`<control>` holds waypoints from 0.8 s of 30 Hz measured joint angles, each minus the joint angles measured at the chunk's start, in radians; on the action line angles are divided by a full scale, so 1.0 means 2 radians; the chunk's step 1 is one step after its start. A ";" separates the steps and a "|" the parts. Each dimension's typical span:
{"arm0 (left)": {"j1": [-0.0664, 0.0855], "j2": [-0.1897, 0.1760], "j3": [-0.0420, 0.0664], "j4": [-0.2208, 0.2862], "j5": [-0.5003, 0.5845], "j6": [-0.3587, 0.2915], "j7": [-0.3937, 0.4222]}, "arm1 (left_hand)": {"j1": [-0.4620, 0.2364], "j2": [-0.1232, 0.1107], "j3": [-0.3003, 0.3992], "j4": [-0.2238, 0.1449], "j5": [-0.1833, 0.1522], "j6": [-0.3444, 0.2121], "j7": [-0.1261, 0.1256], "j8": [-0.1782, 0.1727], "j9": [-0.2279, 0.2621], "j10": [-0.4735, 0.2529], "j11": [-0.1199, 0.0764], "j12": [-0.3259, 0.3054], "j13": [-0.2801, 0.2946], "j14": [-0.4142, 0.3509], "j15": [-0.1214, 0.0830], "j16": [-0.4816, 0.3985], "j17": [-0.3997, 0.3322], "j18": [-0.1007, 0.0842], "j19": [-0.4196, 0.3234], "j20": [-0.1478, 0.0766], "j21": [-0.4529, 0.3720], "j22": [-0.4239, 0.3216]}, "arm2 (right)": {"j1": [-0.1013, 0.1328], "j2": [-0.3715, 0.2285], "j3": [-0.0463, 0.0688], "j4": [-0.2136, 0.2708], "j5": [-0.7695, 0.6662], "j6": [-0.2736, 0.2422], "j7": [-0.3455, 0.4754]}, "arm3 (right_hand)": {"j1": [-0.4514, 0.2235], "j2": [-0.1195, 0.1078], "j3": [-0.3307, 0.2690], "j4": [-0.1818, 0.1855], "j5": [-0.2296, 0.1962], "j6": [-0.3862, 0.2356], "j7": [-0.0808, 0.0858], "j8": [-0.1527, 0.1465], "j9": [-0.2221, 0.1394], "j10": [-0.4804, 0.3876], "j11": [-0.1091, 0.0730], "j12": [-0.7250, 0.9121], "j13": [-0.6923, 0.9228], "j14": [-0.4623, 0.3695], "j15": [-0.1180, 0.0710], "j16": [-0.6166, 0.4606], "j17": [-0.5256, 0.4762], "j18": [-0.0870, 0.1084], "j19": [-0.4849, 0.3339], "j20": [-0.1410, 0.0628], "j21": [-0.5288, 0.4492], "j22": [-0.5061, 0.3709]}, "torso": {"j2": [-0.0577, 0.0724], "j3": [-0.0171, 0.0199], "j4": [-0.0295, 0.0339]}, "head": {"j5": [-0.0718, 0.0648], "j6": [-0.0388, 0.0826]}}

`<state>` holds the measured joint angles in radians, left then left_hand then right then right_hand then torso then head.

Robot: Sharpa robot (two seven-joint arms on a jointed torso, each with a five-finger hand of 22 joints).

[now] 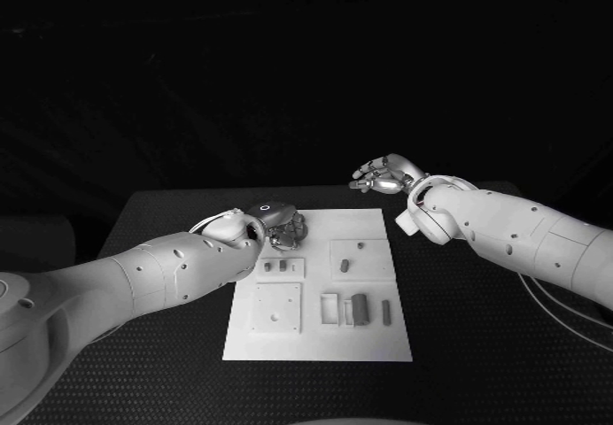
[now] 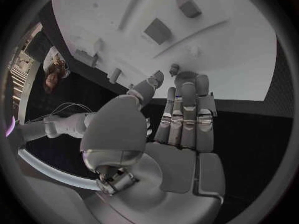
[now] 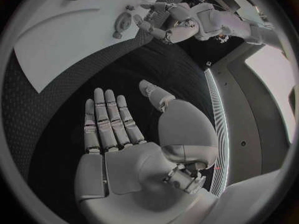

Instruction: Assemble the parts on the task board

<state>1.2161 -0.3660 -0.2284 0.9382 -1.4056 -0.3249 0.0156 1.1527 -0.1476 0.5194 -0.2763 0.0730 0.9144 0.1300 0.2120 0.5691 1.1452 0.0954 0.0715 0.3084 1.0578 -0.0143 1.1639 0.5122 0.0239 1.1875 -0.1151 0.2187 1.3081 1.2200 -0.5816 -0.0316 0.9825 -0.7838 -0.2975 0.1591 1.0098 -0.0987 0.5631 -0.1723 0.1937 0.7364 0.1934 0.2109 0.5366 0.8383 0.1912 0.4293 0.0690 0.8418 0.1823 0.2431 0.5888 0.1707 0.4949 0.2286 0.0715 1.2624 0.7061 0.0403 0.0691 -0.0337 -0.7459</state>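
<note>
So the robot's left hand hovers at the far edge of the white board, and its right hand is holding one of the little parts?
Not quite: the right hand holds nothing; the right wrist view shows it flat and open above the black table. The left hand is indeed at the white task board's far edge.

My head view is dim, the far background black; the task board (image 1: 320, 292) stands out pale on the dark counter (image 1: 485, 336). Both wrist views bend straight edges and darken toward their rims. My arms look evenly lit, without glare.
</note>
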 measured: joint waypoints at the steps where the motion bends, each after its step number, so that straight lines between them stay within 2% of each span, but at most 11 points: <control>1: 0.000 0.000 0.000 -0.001 -0.001 0.002 0.000 | 0.000 0.000 0.000 0.000 0.000 0.000 0.000 0.000 -0.001 -0.001 -0.001 -0.002 -0.001 0.001 -0.001 0.002 0.001 0.000 0.001 -0.001 0.002 0.000 | 0.000 0.000 0.000 0.000 0.000 0.000 0.000 | 0.000 0.000 0.000 0.000 0.000 0.000 0.000 0.000 0.000 0.000 0.000 0.000 0.000 0.000 0.000 0.000 0.000 0.000 0.000 0.000 0.000 0.000 | 0.000 -0.0001 0.0000 | 0.000 0.000; 6: -0.003 0.001 0.000 -0.004 -0.004 0.011 -0.003 | 0.000 0.000 0.004 -0.001 0.000 0.000 0.000 0.000 -0.005 -0.015 -0.004 -0.002 -0.009 0.005 0.004 0.011 0.001 0.001 0.008 0.001 0.010 0.000 | 0.000 0.001 0.000 0.000 0.000 0.000 0.000 | 0.000 0.000 0.000 0.000 0.000 0.000 0.000 0.000 0.000 0.000 0.000 0.000 0.000 0.000 0.000 0.000 0.000 0.000 0.000 0.000 0.000 0.000 | 0.000 -0.0002 0.0000 | 0.000 0.000; 11: -0.006 0.005 0.000 -0.011 -0.007 0.018 -0.005 | 0.005 0.005 0.009 -0.002 0.002 -0.002 0.002 -0.002 -0.008 -0.018 -0.006 -0.002 -0.016 0.011 0.003 0.016 0.001 0.004 0.011 0.004 0.017 0.000 | 0.000 0.000 0.000 0.001 0.000 0.000 0.000 | 0.000 0.000 0.000 0.000 0.000 0.000 0.000 0.000 0.000 0.000 0.000 0.000 0.000 0.000 0.000 0.000 0.000 0.000 0.000 0.000 0.000 0.000 | 0.000 -0.0002 -0.0001 | -0.001 -0.001; 13: -0.007 0.006 0.000 -0.014 -0.009 0.021 -0.005 | 0.008 0.012 0.012 -0.002 0.002 -0.002 0.002 -0.002 -0.010 -0.022 -0.010 -0.002 -0.020 0.016 0.001 0.022 0.001 0.004 0.016 0.001 0.023 0.000 | 0.000 0.000 0.000 0.002 0.000 0.000 0.000 | 0.000 0.000 0.000 0.000 0.000 0.000 0.000 0.000 0.000 0.000 0.000 0.000 0.000 0.000 0.000 0.000 0.000 0.000 0.000 0.000 0.000 0.000 | 0.000 -0.0002 -0.0001 | -0.001 -0.001; 14: -0.007 0.007 -0.001 -0.015 -0.009 0.022 -0.005 | 0.008 0.012 0.012 -0.002 0.002 -0.004 -0.001 -0.003 -0.011 -0.030 -0.004 -0.002 -0.020 0.020 0.000 0.024 0.001 0.007 0.018 0.000 0.028 0.000 | 0.000 0.000 0.000 0.002 0.000 0.000 0.000 | 0.000 0.000 0.000 0.000 0.000 0.000 0.000 0.000 0.000 0.000 0.000 0.000 0.000 0.000 0.000 0.000 0.000 -0.005 0.000 0.000 0.000 0.000 | 0.000 -0.0003 -0.0001 | -0.002 -0.001; 24: -0.011 0.010 0.000 -0.028 -0.014 0.029 -0.005 | 0.010 0.019 0.015 -0.001 0.002 -0.007 -0.004 -0.005 -0.016 -0.030 -0.003 -0.002 -0.030 0.022 -0.003 0.037 -0.001 0.008 0.020 -0.001 0.046 0.000 | 0.000 -0.001 0.000 0.003 0.000 0.000 0.000 | 0.000 0.000 0.000 0.000 0.000 0.000 0.000 0.000 -0.001 0.000 0.000 0.000 0.000 0.000 0.000 0.000 0.000 -0.005 0.000 0.000 0.000 0.001 | 0.000 -0.0002 0.0000 | -0.002 -0.002</control>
<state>1.1939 -0.3460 -0.2288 0.8832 -1.4344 -0.2677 0.0063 1.1726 -0.1093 0.5497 -0.2789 0.0764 0.9001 0.1228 0.2022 0.5377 1.0844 0.0891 0.0680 0.2493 1.1023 -0.0197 1.2385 0.5108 0.0392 1.2265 -0.1175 0.3099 1.3077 1.2201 -0.5839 -0.0315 0.9890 -0.7838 -0.2976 0.1591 1.0098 -0.0986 0.5631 -0.1723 0.1937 0.7364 0.1934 0.2109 0.5348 0.8382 0.1912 0.4293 0.0690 0.8418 0.1823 0.2432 0.5879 0.1603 0.4949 0.2286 0.0715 1.2644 0.7058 0.0398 0.0690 -0.0382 -0.7503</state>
